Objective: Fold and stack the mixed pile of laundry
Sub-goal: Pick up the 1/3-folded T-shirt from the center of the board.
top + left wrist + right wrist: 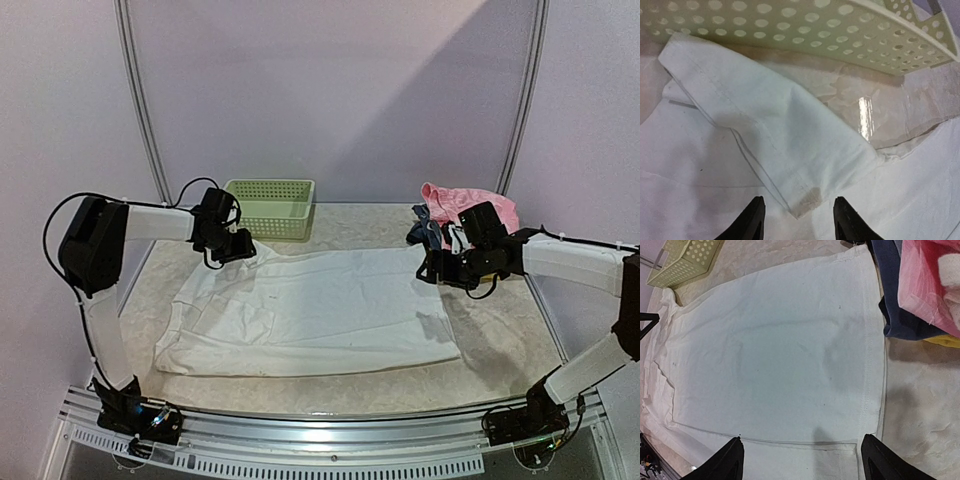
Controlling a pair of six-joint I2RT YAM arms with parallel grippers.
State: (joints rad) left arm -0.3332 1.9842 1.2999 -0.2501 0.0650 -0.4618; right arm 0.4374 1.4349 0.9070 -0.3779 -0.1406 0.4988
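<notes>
A large white garment [310, 310] lies spread flat across the table. One of its sleeves [780, 125] is folded inward, its stained corner pointing between the fingers of my left gripper [799, 199]. That gripper [240, 250] hovers at the garment's far left corner, jaws apart, and grips nothing. My right gripper [430, 265] hangs over the garment's right hem [870, 390]. It [802, 438] stands wide open and empty above the stitched edge. A thin pink piece [455, 200] lies crumpled at the back right, also in the right wrist view [925, 280].
A pale green lattice basket [270, 207] stands at the back left, just beyond the sleeve [790, 25]. Dark blue cloth [895, 300] and a bit of yellow cloth [945, 341] lie under the pink piece. Bare tabletop [500, 350] shows to the right of the garment.
</notes>
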